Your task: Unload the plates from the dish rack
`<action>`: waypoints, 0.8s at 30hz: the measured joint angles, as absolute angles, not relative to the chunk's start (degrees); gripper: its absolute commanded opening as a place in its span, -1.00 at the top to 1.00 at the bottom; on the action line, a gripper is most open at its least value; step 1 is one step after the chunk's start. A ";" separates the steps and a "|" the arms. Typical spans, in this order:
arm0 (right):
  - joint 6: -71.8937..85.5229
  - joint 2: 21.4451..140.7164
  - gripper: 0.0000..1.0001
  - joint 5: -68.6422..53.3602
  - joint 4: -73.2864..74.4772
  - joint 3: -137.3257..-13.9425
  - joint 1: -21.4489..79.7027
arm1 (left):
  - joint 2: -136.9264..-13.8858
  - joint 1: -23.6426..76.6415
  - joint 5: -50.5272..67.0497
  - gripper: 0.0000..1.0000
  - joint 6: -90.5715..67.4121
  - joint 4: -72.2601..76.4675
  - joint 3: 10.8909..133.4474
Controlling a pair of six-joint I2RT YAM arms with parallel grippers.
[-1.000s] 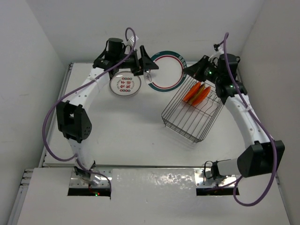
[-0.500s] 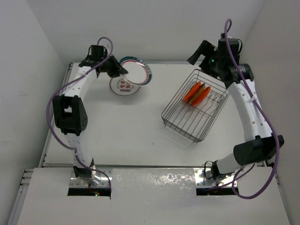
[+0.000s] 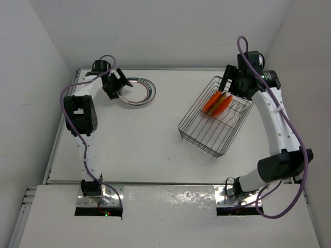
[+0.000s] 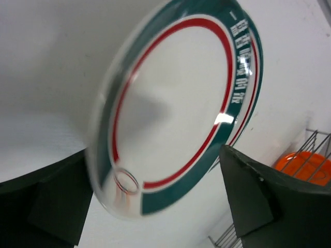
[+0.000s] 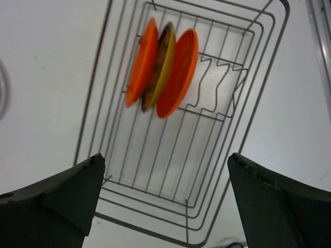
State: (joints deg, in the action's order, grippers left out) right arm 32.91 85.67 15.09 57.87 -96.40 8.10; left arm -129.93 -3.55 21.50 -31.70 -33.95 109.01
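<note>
Standing edgewise: three plates (image 5: 160,67), dish rack (image 5: 252,129) far end; remainder open.

Lab test cell: bare white walls (image 3: 181,31), bolted arms (image 3: 274,124), white table (image 3: 139,139).

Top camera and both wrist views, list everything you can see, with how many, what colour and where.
green-rimmed plates: two, one on top of the other, white with a green band and red ring, far left of the table
orange plates: two, bright orange, upright on edge in the dish rack
yellowish-brown plate: one, upright between the orange ones
dish rack: one, dark wire, right half of the table
table: one, white
left pincer: one, black, jaws apart at the green-rimmed plates
right pincer: one, black, jaws wide apart above the dish rack
</note>
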 measured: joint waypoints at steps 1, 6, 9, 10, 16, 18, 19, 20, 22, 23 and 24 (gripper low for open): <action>32.45 86.39 -0.98 15.51 58.59 -96.57 8.01 | -129.88 -3.18 21.10 -1.00 -31.14 -34.26 108.66; 31.00 93.45 -0.98 18.44 62.00 -99.22 7.99 | -129.75 -1.19 17.39 -1.00 -29.10 -39.86 108.27; 31.09 96.68 -0.97 20.12 62.33 -99.22 7.86 | -129.54 0.54 13.43 -1.00 -28.23 -44.25 108.97; 31.14 97.43 -0.93 20.73 62.30 -99.22 7.66 | -129.12 1.15 11.44 -1.00 -28.05 -45.74 108.90; 31.86 98.32 -0.39 22.09 60.01 -98.50 6.15 | -120.31 3.09 1.96 -1.00 -26.09 -50.81 104.68; 32.67 98.48 -0.30 22.04 58.46 -97.78 5.74 | -116.62 2.90 0.21 -1.00 -25.02 -52.03 103.66; 32.93 98.70 -0.18 22.00 57.74 -97.45 5.56 | -114.45 2.90 -0.36 -1.00 -24.36 -52.14 102.72; 33.15 99.00 -0.16 21.87 56.97 -97.10 5.37 | -112.38 2.87 -0.47 -1.00 -24.05 -52.16 101.62; 33.93 99.81 -0.06 21.80 55.13 -96.29 5.32 | -107.37 2.72 -0.23 -1.00 -23.62 -51.86 97.97; 34.20 100.38 -0.05 21.76 54.46 -95.83 5.32 | -104.64 2.63 0.19 -1.00 -23.49 -52.03 96.29; 34.52 100.97 -0.04 21.71 53.89 -95.44 5.32 | -102.61 2.63 0.64 -1.00 -23.31 -52.12 95.22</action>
